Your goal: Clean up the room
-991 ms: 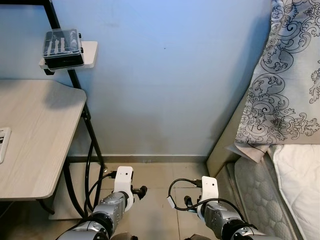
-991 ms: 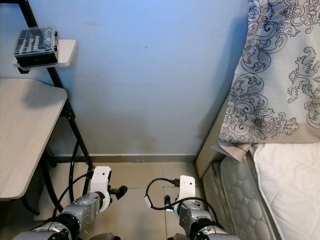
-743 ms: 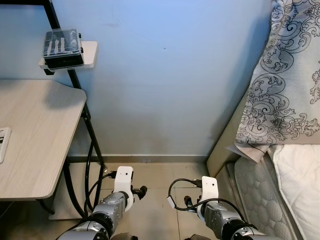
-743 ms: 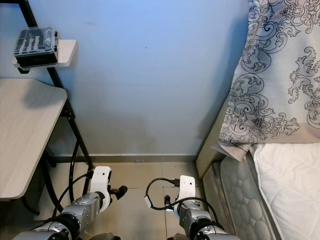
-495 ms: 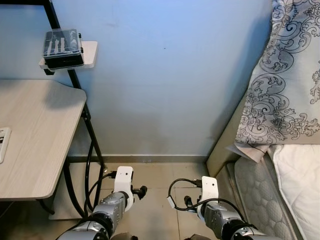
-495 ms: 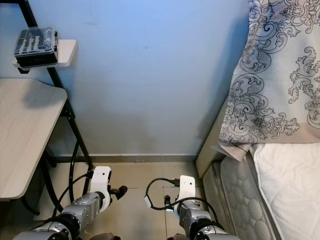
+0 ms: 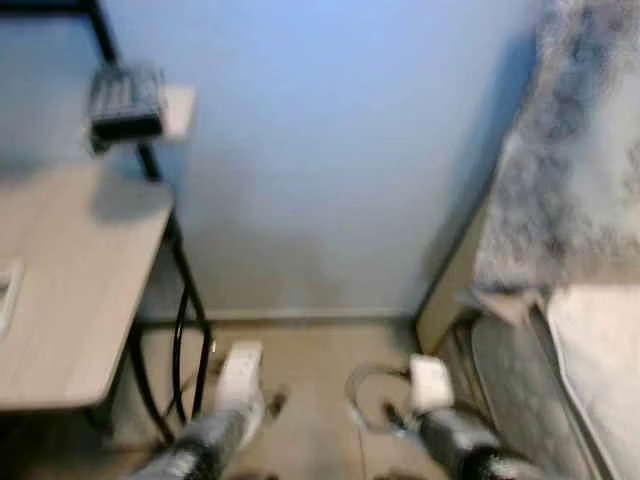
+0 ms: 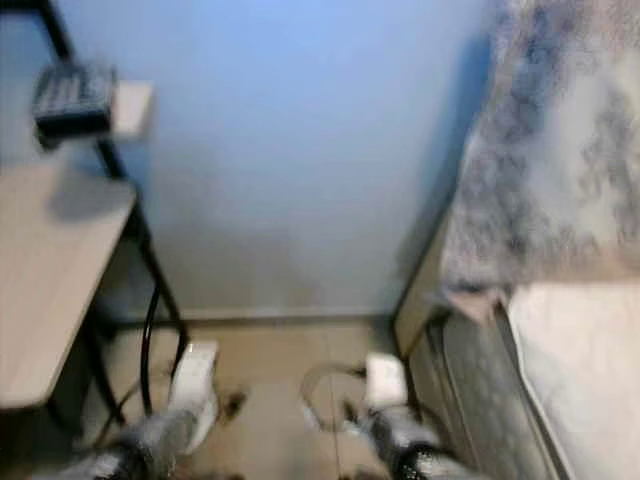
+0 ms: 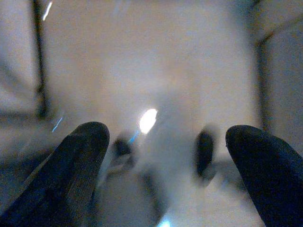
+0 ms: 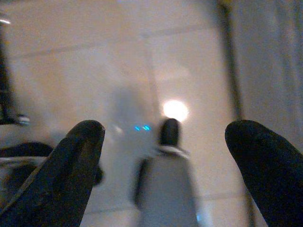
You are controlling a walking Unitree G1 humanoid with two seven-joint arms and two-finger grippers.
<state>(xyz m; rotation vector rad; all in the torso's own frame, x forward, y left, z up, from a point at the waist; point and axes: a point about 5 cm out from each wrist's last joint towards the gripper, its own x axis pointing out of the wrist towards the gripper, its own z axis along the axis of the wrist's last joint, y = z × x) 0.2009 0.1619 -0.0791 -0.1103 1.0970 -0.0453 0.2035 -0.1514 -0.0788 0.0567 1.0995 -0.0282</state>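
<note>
We carry nothing: our left hand point(image 9: 165, 156) and right hand point(image 10: 165, 156) hang wide apart over the floor point(image 7: 310, 350). Judging by this, tidying has barely begun; the case point(image 7: 125, 100) sits on its shelf beside the bench point(image 7: 70, 270).

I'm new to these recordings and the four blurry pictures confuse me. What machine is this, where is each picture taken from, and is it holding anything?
This is a walking humanoid robot with two silver arms, each ending in a pincer of two long black fingers. The two wide pictures come from a pair of cameras on its head, looking forward and down; they are smeared, likely because the head is moving. They show a blue wall, a wooden desk on the robot's left with a dark box on a small shelf above it, and a bed on its right. Both arms hang low over the tiled floor. The other two pictures come from cameras on the wrists. The left pincer and right pincer are both spread open, holding nothing.
</note>
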